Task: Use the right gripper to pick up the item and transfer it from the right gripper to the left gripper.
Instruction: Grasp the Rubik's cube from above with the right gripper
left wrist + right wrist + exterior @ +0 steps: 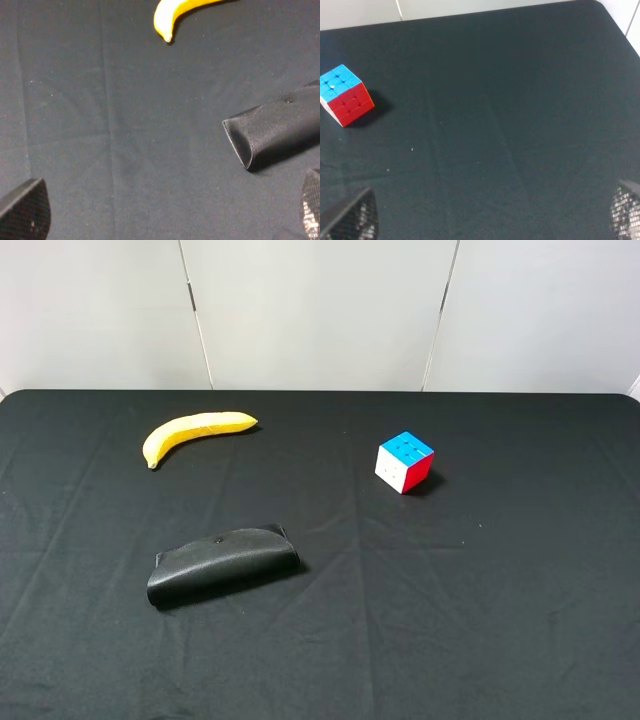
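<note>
The puzzle cube (405, 462), with blue top, white and red sides, rests on the black table right of centre. In the right wrist view the cube (345, 95) lies far from my right gripper (492, 212), whose fingertips (352, 217) sit wide apart at the frame's corners, open and empty. My left gripper (167, 210) is also open and empty, its fingertips (25, 210) wide apart above bare cloth. Neither arm shows in the exterior high view.
A yellow banana (196, 432) lies at the back left; its tip shows in the left wrist view (172, 17). A flat black pouch (222, 562) lies front left, well away from my left gripper (275, 130). The black tablecloth (500, 590) ends at a white wall behind.
</note>
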Available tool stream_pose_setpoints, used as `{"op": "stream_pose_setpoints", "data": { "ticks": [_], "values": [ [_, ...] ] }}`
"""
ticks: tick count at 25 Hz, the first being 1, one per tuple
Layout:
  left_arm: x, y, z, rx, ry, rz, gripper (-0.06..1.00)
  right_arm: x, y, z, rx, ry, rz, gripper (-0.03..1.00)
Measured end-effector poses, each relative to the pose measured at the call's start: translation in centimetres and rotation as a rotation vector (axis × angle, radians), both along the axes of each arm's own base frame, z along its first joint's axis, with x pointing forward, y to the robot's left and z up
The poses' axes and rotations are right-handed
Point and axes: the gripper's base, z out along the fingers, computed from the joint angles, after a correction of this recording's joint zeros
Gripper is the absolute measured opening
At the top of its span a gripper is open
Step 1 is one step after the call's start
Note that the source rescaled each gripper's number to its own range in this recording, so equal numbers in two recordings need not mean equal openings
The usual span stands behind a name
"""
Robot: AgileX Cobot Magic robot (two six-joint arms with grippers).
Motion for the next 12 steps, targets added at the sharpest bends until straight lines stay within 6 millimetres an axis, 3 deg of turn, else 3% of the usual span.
{"op": "stream_pose_setpoints", "data": {
  "ticks": [12],
  "values": [
    [0.0,0.0,0.0,0.0,0.0,0.0,1.0,0.0,0.0,0.0,0.003,0.0,-0.001,1.0]
  ]
}}
